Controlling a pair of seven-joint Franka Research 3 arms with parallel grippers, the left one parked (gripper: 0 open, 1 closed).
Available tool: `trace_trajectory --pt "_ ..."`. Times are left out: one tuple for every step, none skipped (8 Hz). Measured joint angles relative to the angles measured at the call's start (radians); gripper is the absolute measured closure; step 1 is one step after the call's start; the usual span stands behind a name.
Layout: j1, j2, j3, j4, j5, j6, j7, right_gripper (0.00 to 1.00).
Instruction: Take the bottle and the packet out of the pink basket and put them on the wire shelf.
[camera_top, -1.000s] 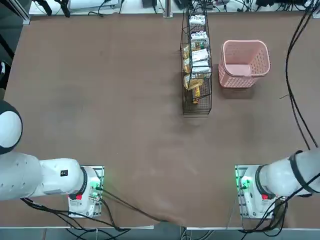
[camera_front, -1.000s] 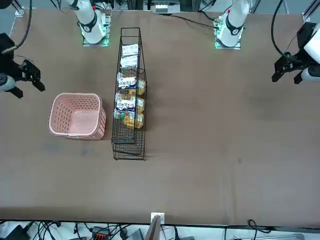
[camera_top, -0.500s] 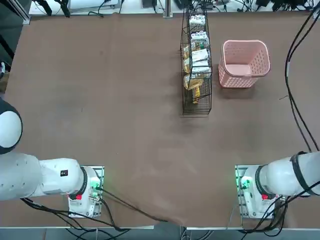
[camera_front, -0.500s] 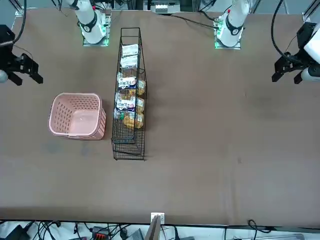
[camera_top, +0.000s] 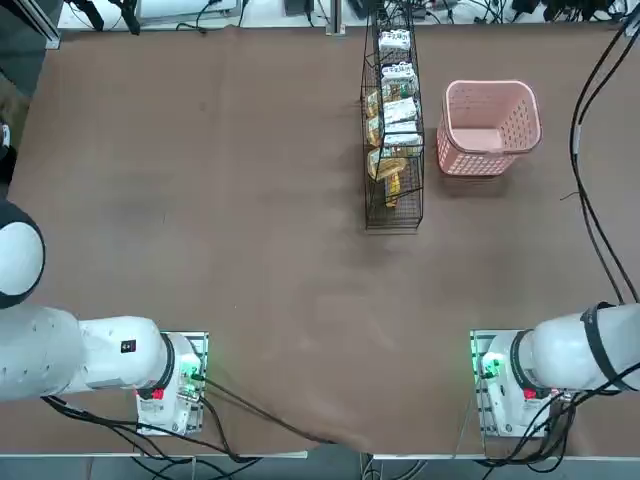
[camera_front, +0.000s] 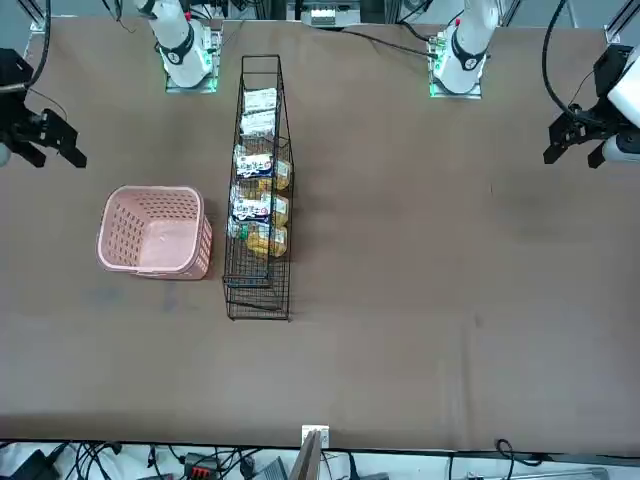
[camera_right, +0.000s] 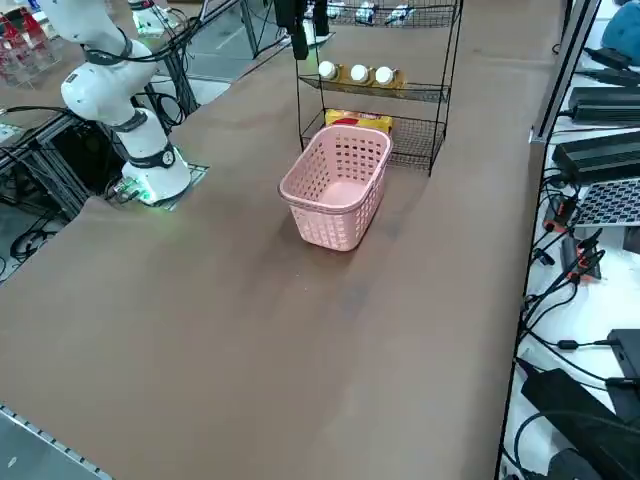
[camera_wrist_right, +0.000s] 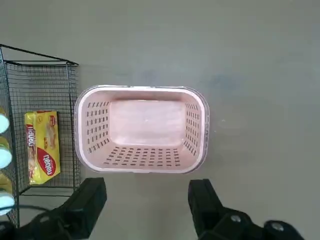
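End effector (camera_wrist_right: 147, 185), right: fingers apart, unladen; pink basket (camera_wrist_right: 142, 88) ahead of it: empty; wire shelf (camera_wrist_right: 68, 90) beyond, to one side: white-capped bottles (camera_wrist_right: 4, 157), white packets (camera_front: 253, 165), task pair presumably included, no transfer apparent.

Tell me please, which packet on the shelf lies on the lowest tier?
The yellow packet; the bottles stand one tier above it.

brown tabletop (camera_top: 250, 250) | white side bench (camera_right: 600, 300), laptop (camera_right: 610, 205) on it | floor beyond, apparently grey
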Motion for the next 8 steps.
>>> trace_trajectory --pt "0.0 0.0 0.0 -0.006 0.0 0.01 0.0 0.0" --pt "0.0 0.0 0.002 -0.013 0.0 0.025 -0.001 0.0" --pt "0.002 0.0 0.007 -0.017 0.003 0.039 -0.001 0.0" --pt "0.003 0.0 0.012 -0.017 0.003 0.053 -0.001 0.0" --pt "0.003 0.0 0.013 -0.018 0.009 0.071 -0.001 0.0" --pt "0.003 0.0 0.013 -0.018 0.019 0.081 -0.001 0.0" --pt "0.003 0.0 0.015 -0.019 0.026 0.081 -0.002 0.0" --pt "0.004 0.0 0.023 -0.022 0.028 0.079 -0.002 0.0"
